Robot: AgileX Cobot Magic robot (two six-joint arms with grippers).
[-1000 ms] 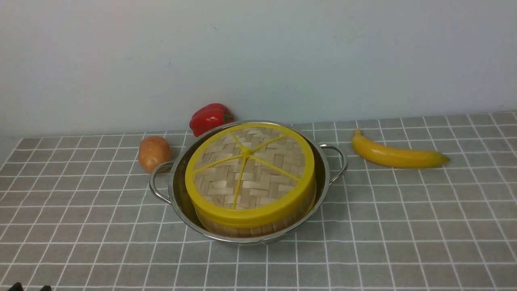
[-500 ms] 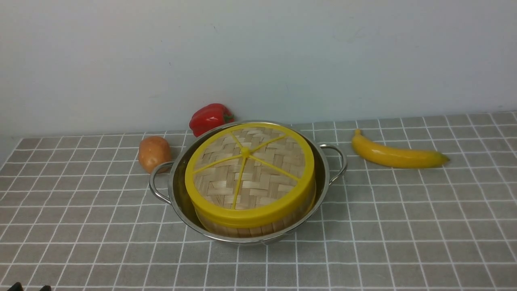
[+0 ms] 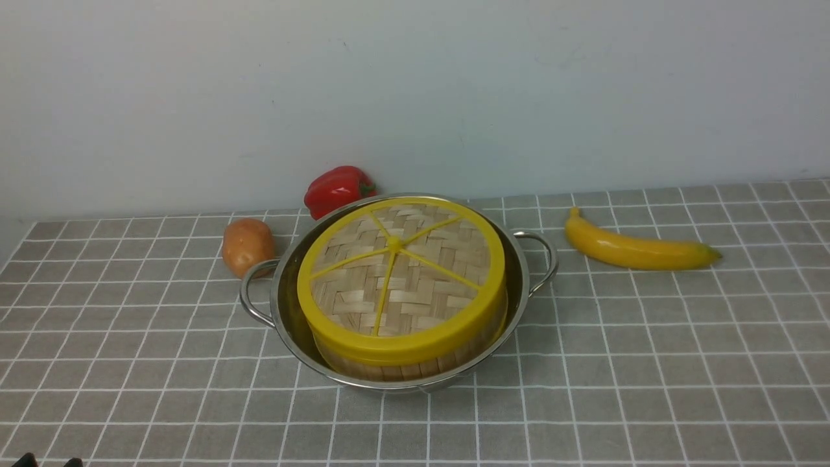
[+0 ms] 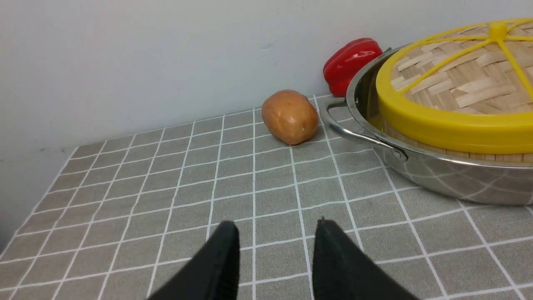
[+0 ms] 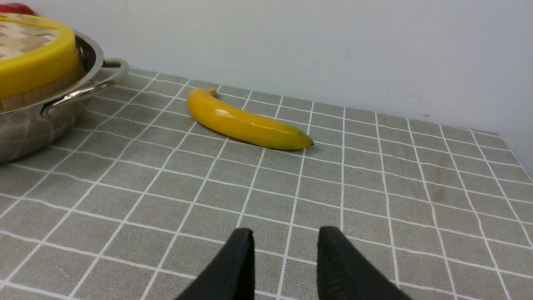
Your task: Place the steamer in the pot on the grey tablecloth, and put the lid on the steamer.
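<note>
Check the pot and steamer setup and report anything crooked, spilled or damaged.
Nothing stands out: the steamer with the lid sits about level and centred in the pot. Nothing looks spilled or broken.

Left gripper [image 4: 275, 233]: 2 matte black fingers [image 4: 216, 271], broad at base, tapering to blunt rounded tips; fine ribbing on inner faces. Right gripper [image 5: 285, 239]: same build, 2 black tapered fingers [image 5: 345, 271], ribbed inner pads. Front view: only 2 small black tips [image 3: 26, 460] at the bottom edge.
</note>
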